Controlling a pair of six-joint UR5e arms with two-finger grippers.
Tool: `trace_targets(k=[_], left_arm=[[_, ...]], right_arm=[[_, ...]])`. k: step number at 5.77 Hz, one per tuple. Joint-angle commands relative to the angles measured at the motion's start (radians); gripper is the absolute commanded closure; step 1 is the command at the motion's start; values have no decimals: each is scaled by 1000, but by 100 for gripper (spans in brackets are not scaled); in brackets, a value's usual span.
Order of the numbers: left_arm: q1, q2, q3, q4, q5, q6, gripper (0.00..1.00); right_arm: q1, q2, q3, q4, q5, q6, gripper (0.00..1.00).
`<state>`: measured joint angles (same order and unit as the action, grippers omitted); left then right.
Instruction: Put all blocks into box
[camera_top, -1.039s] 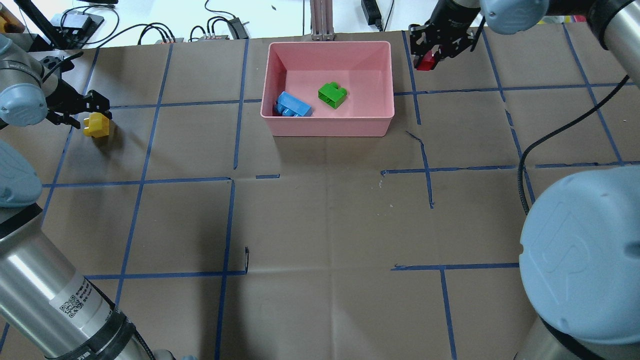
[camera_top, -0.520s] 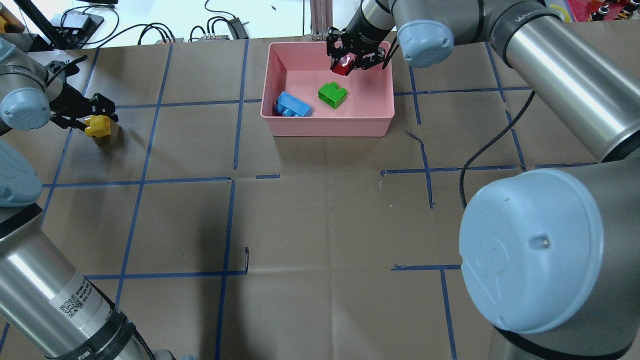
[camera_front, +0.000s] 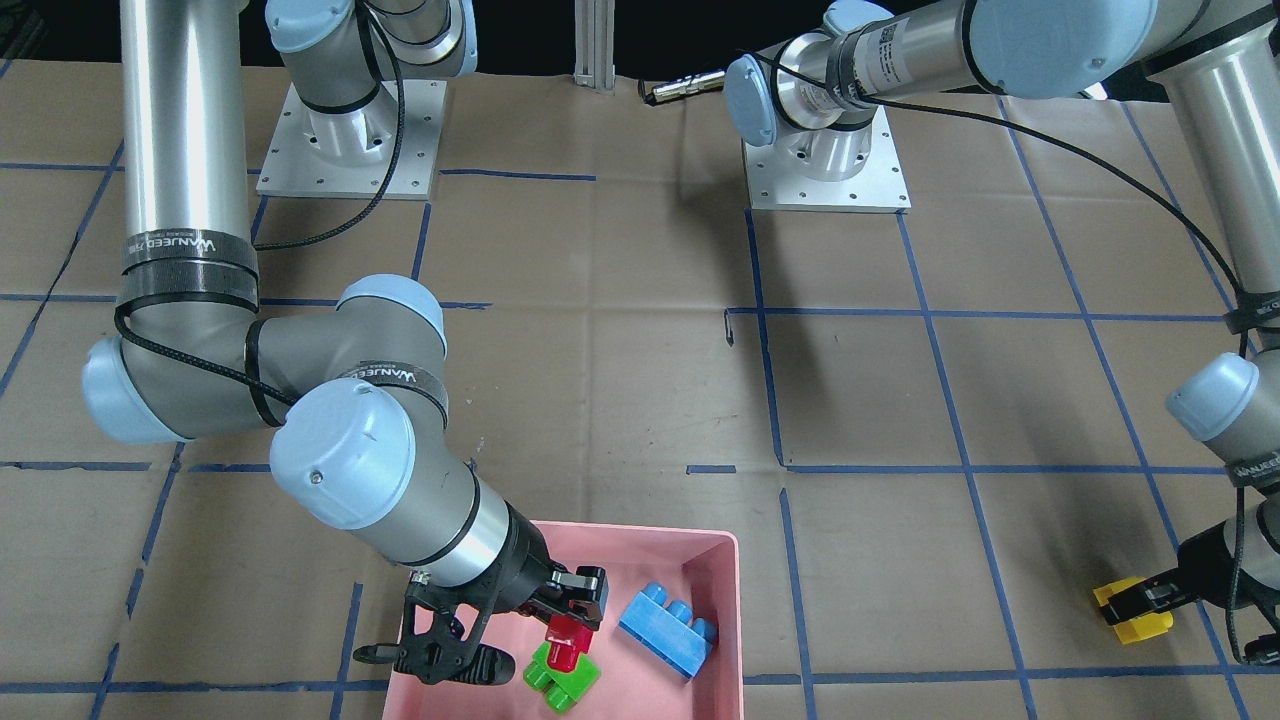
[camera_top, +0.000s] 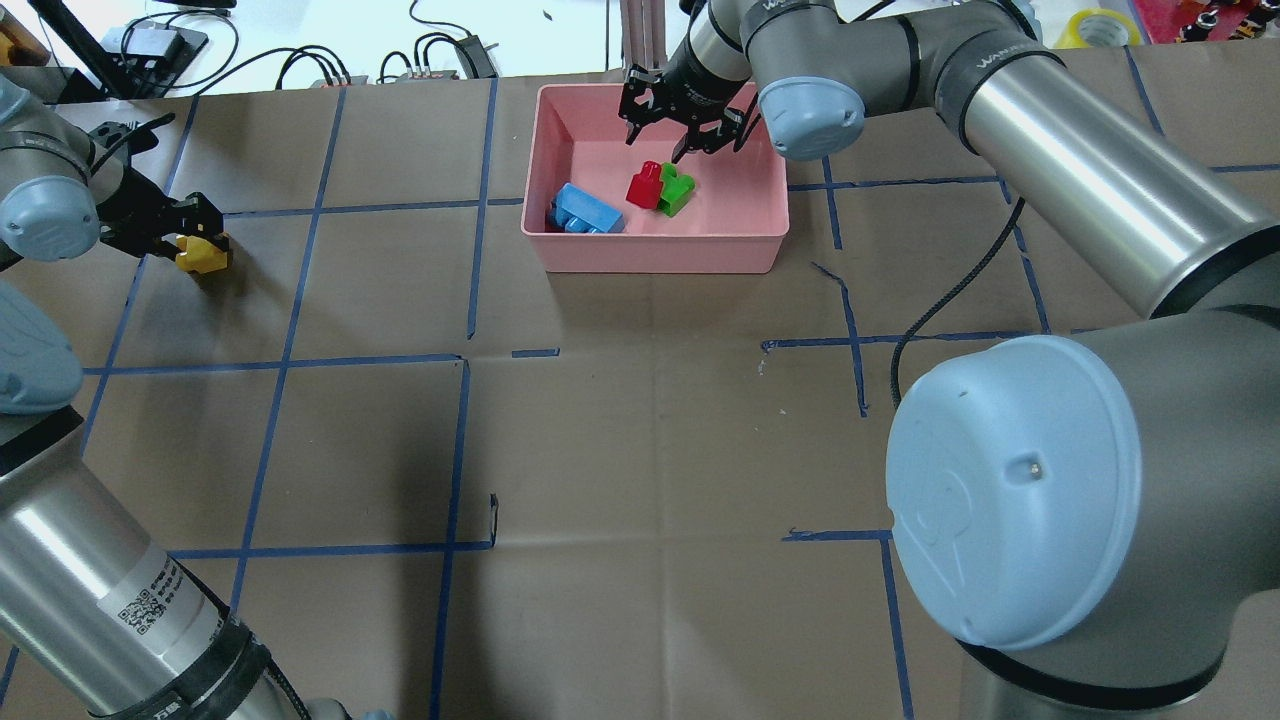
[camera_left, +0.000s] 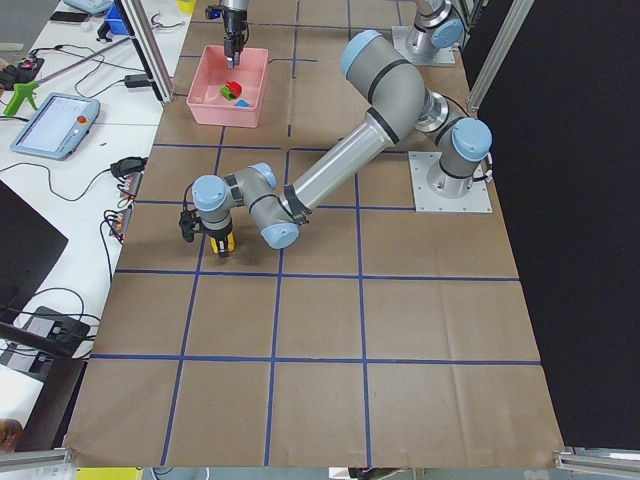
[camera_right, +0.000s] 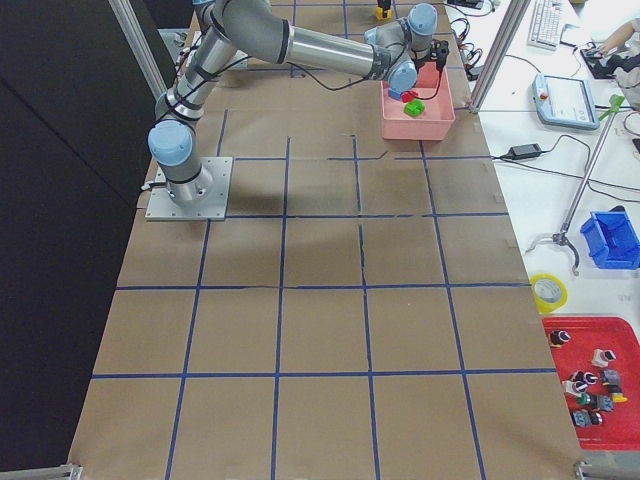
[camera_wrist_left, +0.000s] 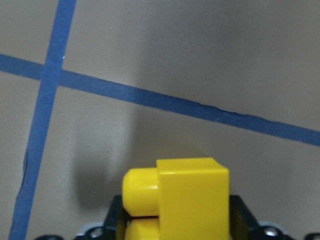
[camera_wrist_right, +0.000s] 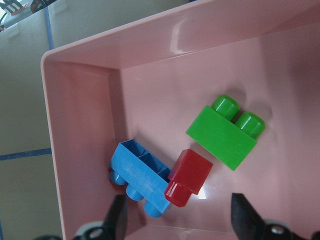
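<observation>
Right gripper (camera_top: 657, 146) released, spread above box (camera_top: 660, 255); red brick (camera_top: 645, 186) loose inside, near green brick (camera_top: 676, 190). Left gripper (camera_top: 188, 236) closing on yellow brick (camera_wrist_left: 192, 195), far left of bench (camera_top: 650, 450). Light, rigid, slick plastic; pinch flat sides.

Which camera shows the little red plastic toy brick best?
The right wrist-mounted view: the small red plastic brick is large and unblocked there. The overhead and front-facing views show it smaller, by the green plastic brick; the side views, a mere red speck.

Left arm stretched low and sideways; left gripper (camera_top: 195, 240) closing on the yellow block (camera_top: 203, 258); right arm extended forward; right gripper (camera_top: 683, 138) pointing down, jaws spread.
</observation>
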<state>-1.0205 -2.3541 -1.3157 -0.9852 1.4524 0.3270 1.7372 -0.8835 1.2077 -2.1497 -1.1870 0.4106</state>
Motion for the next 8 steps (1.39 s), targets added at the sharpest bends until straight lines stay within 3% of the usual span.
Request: trace_targets(k=[1,2,3,5,6,8], left_arm=[[0,4,19,-1,2,18,63],[-12,50,47,-13,17,21,64],[-22,86,65,-53,34,24,63],[-164,186,107,-160,37,0,62],[-262,215,118,-209,31,-175,59],[-509,237,118,-210,34,-576,60]], right_arm=[[-36,-21,12,14,-19,-127,0],[-82,-61,15,81,-107,-292,0],[-123,-118,19,203,-135,-449,0],[-183,-262,35,525,-224,-521,0],[-195,-357,48,680,-229,-521,0],[-191,-542,209,680,-208,-510,0]])
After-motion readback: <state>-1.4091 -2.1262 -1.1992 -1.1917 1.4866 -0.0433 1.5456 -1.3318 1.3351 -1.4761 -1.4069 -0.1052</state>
